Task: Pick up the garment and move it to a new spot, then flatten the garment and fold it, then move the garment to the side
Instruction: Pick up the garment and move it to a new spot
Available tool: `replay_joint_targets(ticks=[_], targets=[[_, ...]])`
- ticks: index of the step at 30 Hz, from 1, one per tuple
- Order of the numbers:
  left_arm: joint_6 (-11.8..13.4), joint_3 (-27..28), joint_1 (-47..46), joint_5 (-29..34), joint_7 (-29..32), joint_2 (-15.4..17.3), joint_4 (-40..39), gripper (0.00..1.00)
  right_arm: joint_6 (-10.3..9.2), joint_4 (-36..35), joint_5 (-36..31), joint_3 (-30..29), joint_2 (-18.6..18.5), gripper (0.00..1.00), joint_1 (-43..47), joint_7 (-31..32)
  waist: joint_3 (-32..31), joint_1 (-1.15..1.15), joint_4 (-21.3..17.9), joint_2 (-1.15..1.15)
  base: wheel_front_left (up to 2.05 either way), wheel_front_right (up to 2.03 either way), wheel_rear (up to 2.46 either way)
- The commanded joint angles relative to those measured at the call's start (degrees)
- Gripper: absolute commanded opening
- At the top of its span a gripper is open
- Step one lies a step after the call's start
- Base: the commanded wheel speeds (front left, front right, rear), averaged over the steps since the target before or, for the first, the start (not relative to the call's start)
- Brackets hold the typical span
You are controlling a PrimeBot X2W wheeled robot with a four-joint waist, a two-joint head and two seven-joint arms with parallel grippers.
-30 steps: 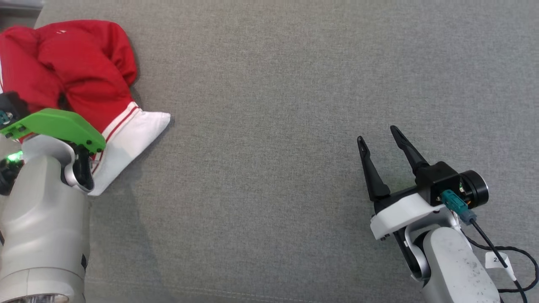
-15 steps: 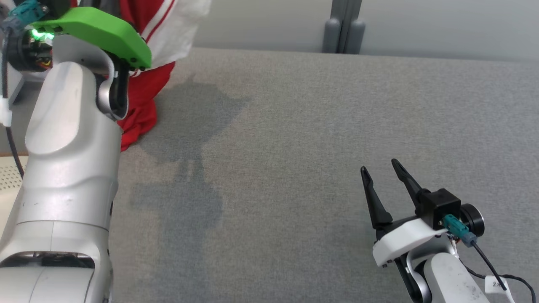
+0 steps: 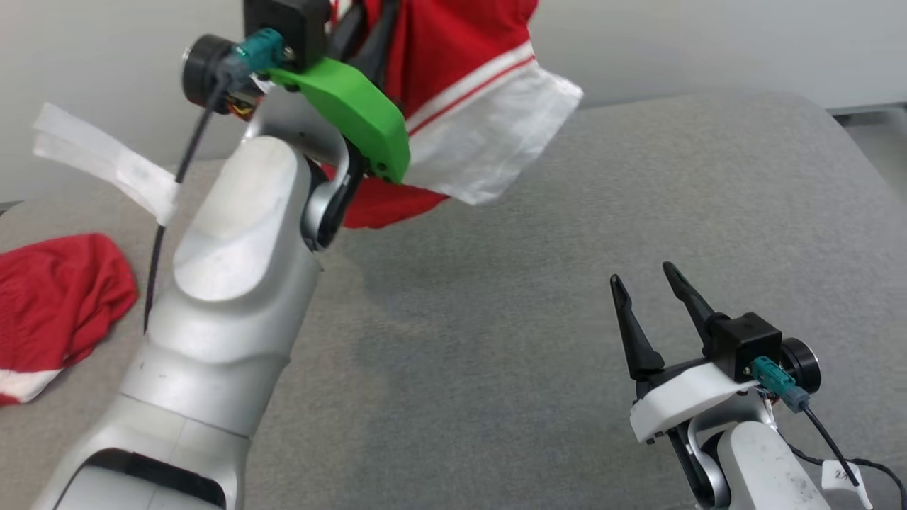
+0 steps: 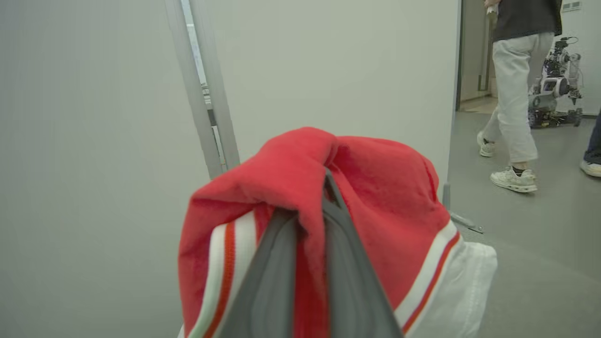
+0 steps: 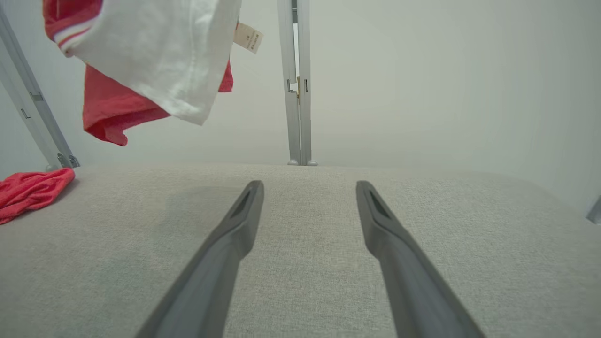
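Slipping could drop the soft red-and-white cloth garment (image 3: 460,85), barely pinched at top by the left gripper (image 3: 367,28); the right gripper (image 3: 641,273) gapes empty.

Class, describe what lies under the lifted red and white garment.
Grey fabric surface, faintly shadowed, lies below the red and white garment, apart from it. The left gripper's fingers pinch it; cloth covers their tips.

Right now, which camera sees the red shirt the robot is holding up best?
The head view: the garment hangs from the left gripper above the grey surface, stripes and white hem plain. The left wrist view shows it bunched over the fingers; the right wrist view, its lower part dangling.
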Motion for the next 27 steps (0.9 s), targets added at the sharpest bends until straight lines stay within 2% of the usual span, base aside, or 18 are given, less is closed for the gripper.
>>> replay_joint_targets(ticks=[1, 6, 11, 12, 13, 14, 19, 21, 25, 27], targets=[[0.1, -1.3, 1.4, 0.5, 0.2, 0.0, -0.2, 0.0, -0.07, -0.3, 0.2, -0.3, -0.1, 1.0, -0.8, -0.3, 3.9, 0.0, -11.2, 0.0, 0.0, 0.0, 0.0], [0.7, -7.5, 5.2, 3.6, 1.8, 0.2, 2.9, 0.0, -0.07, -0.3, 1.1, -0.9, -0.1, 1.0, -1.5, -1.1, 6.7, 0.0, -14.7, 0.0, 0.0, 0.0, 0.0], [0.4, -12.2, 8.2, 6.4, 2.8, 0.7, 10.1, 0.0, -0.07, 0.2, 2.0, -0.6, -0.1, 1.0, -2.3, -2.0, 8.9, 0.0, -15.7, 0.0, 0.0, 0.0, 0.0], [0.3, -12.9, 8.9, 6.4, 2.9, 0.7, 11.9, 0.27, -0.07, 0.3, 2.1, -0.5, -0.1, 1.0, -2.4, -2.1, 9.3, 0.0, -15.6, 0.0, 0.0, 0.0, 0.0], [0.3, -13.6, 9.2, 6.8, 3.1, 0.7, 13.2, 0.76, -0.07, 0.3, 2.1, -0.5, -0.1, 1.0, -2.6, -2.3, 9.5, 0.0, -15.4, 0.0, 0.0, 0.0, 0.0], [0.3, -14.0, 9.5, 6.9, 3.3, 0.6, 14.7, 1.0, -0.07, 0.5, 2.2, -0.6, -0.1, 1.0, -2.8, -2.4, 9.7, 0.0, -15.0, 0.0, 0.0, 0.0, 0.0], [0.7, -13.0, 10.1, 4.5, 0.5, 0.3, 17.3, 1.0, -0.07, 1.4, 2.4, -1.5, -0.1, 1.0, -3.1, -2.8, 9.6, 0.0, -11.8, 0.0, 0.0, 0.0, 0.0], [1.2, -13.4, 10.0, 5.3, -3.0, 0.3, 16.4, 1.0, -0.08, 1.6, 2.4, -2.7, -0.2, 1.0, -2.8, -2.9, 9.3, 0.0, -10.0, 0.0, 0.0, 0.0, 0.0], [1.6, -11.2, 13.1, 2.3, -8.7, 0.4, 14.1, 1.0, -0.07, 1.6, 0.9, -5.4, -0.1, 1.0, -1.6, -2.9, 7.7, 0.0, -6.2, 0.0, 0.0, 0.0, 0.0], [3.9, -9.7, 14.5, 2.0, -10.8, 1.4, 12.0, 1.0, -0.07, 1.1, 0.2, -6.9, -0.2, 1.0, -1.0, -2.5, 6.8, 0.0, -4.0, 0.0, 0.0, 0.0, 0.0]])
